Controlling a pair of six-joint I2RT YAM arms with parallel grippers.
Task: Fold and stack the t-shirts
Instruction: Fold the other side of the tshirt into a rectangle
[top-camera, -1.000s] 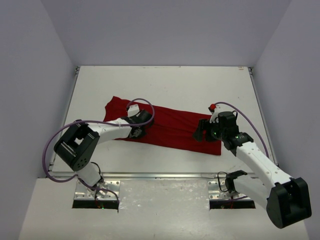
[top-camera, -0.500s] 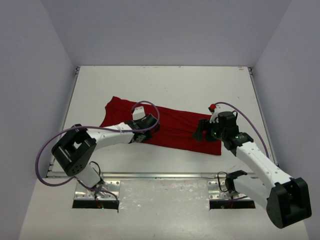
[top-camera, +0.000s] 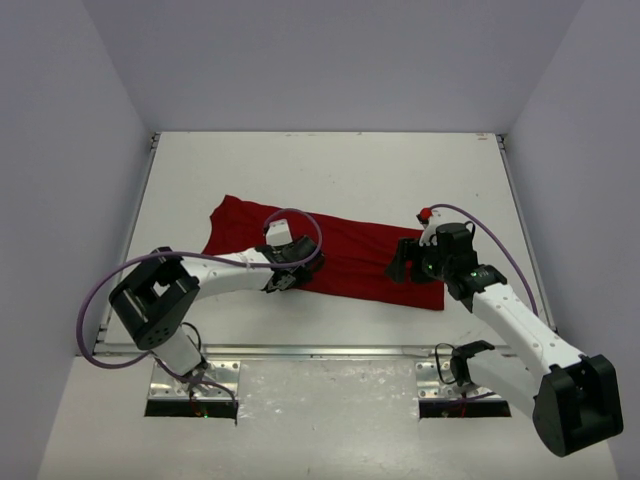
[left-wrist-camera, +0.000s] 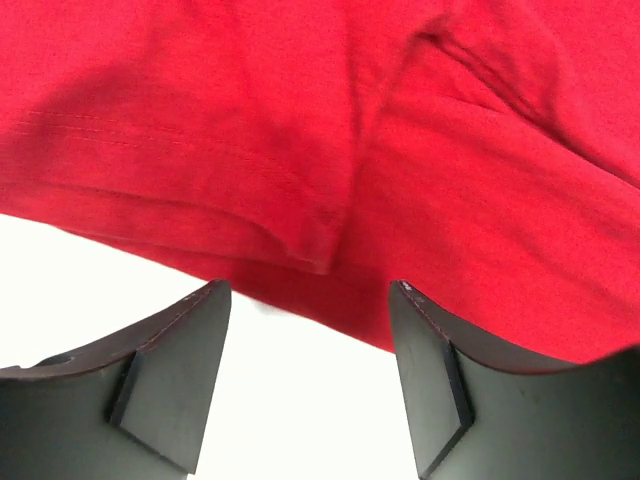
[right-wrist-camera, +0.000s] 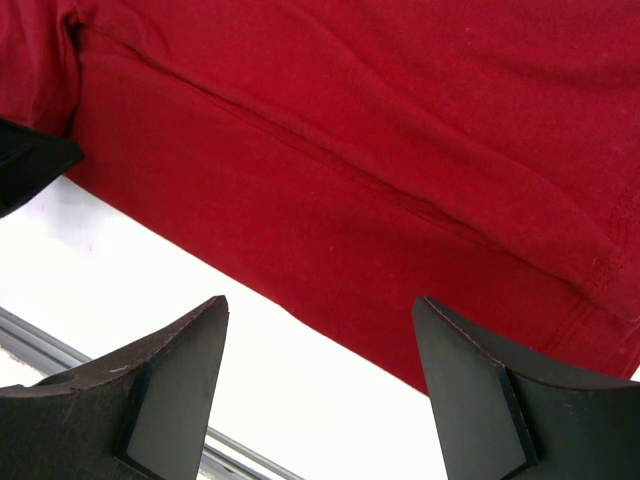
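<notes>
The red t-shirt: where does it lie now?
In the top view the red t-shirt lies spread mid-table, with the left gripper over its near edge and the right gripper over its right end.

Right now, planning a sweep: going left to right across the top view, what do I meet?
Left elbow → left claw → right claw → right elbow; the t-shirt overlaps both claws, so it has no place in the order.

A white tabletop (top-camera: 330, 165) is boxed in by plain, pale lilac-grey walls (top-camera: 330, 60) on its left, far and right sides. A metal rail (top-camera: 320, 351) runs along its near edge. The light is soft and even.
</notes>
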